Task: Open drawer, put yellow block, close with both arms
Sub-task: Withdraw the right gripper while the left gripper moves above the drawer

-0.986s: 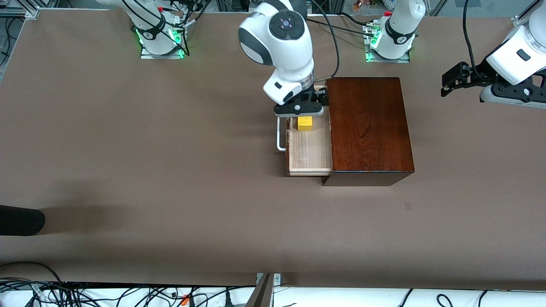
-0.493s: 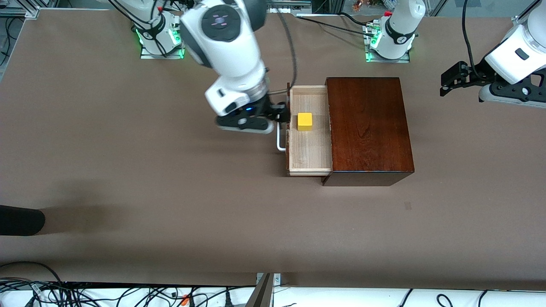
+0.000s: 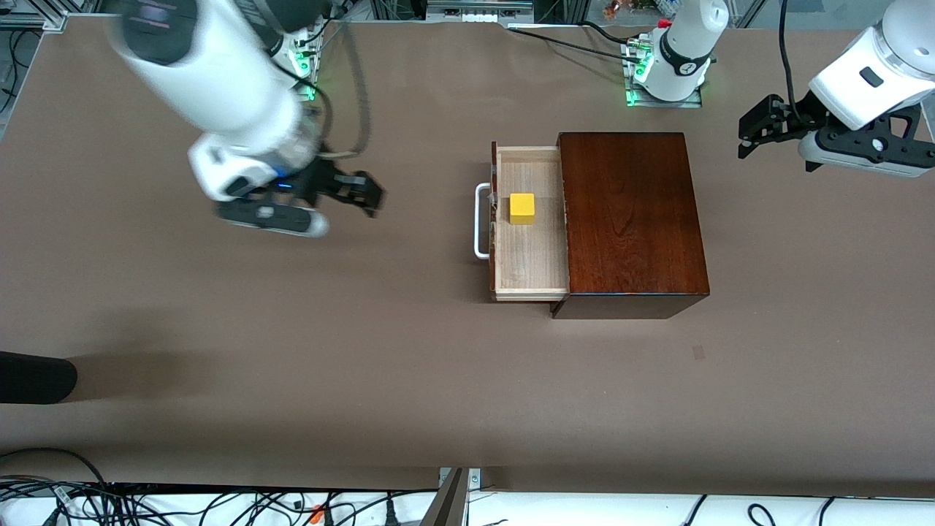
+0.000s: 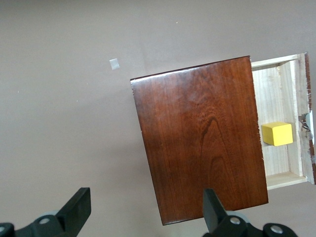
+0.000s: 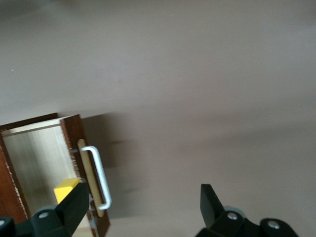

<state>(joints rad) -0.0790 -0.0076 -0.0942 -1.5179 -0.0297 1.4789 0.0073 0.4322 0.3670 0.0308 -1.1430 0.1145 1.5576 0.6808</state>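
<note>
The drawer stands pulled out of the dark mahogany box, its white bar handle toward the right arm's end. The yellow block lies in the drawer, free of both grippers. My right gripper is open and empty over the bare table, well off from the handle toward the right arm's end. Its wrist view shows the handle and the block past its open gripper. My left gripper is open and empty, up in the air off the box toward the left arm's end. Its wrist view shows the box and block.
A black object pokes in at the table's edge at the right arm's end. A small grey patch marks the table nearer the front camera than the box. Cables run below the table's near edge.
My right gripper has let go of the block, left it in the drawer and swung away toward the right arm's end. My left gripper has drifted a little toward the box.
</note>
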